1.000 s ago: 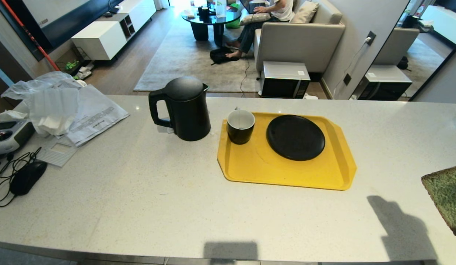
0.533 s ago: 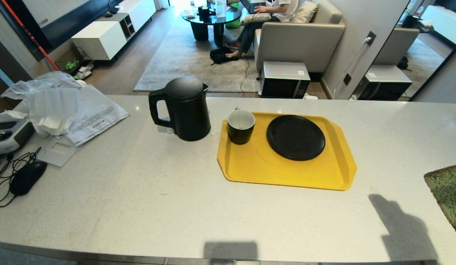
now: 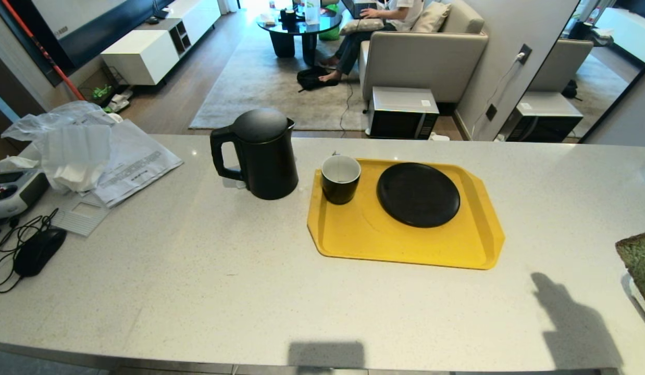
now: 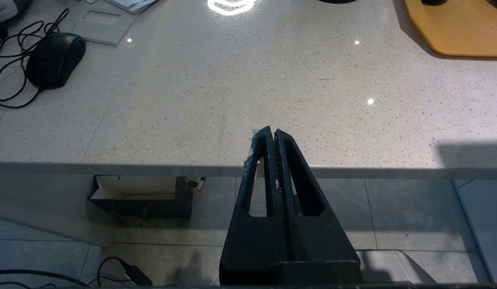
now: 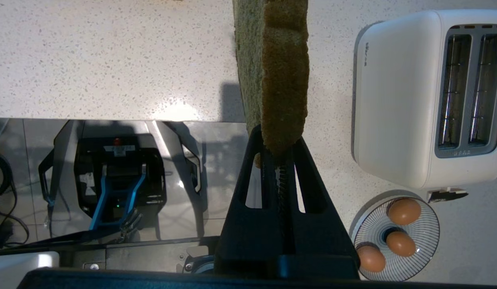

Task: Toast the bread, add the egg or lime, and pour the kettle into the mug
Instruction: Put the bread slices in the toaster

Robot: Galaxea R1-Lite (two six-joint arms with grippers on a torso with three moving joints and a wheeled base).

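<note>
Bread clamped edge-on in our right gripper, held over the counter beside the toaster | eggs in a bowl near it | left gripper closed, empty, at the counter edge | kettle beside the mug; mug and plate on the tray

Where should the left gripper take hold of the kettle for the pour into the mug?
Probably by the loop handle. The kettle stands upright with that handle on its left, away from the mug, so the shut left gripper would need to open and come in from the left, closing around the upright bar.
</note>
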